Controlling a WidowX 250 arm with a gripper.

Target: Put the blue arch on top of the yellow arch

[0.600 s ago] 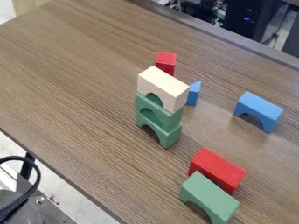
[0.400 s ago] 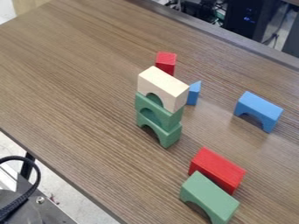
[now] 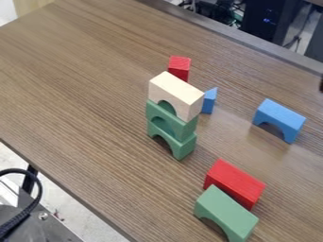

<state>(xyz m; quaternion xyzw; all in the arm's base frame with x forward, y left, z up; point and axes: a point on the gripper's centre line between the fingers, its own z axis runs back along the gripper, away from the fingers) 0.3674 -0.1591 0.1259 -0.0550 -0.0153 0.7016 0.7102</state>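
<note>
Gripper (image 3: 321,85): black sliver at view's right edge, can't tell open or closed. Blue arch (image 3: 281,116) upright on its legs toward the tabletop's (image 3: 82,80) upper-right edge; solid blue, flat top, curved cutout beneath; pale yellow arch (image 3: 176,92) sits atop two stacked green arches (image 3: 183,149).

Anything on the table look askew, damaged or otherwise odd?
Only the stack: the cream arch seems set slightly to the picture's right of the middle green arch under it, so the edges look uneven. I see no damage or spill, and the blue arch stands upright.
</note>
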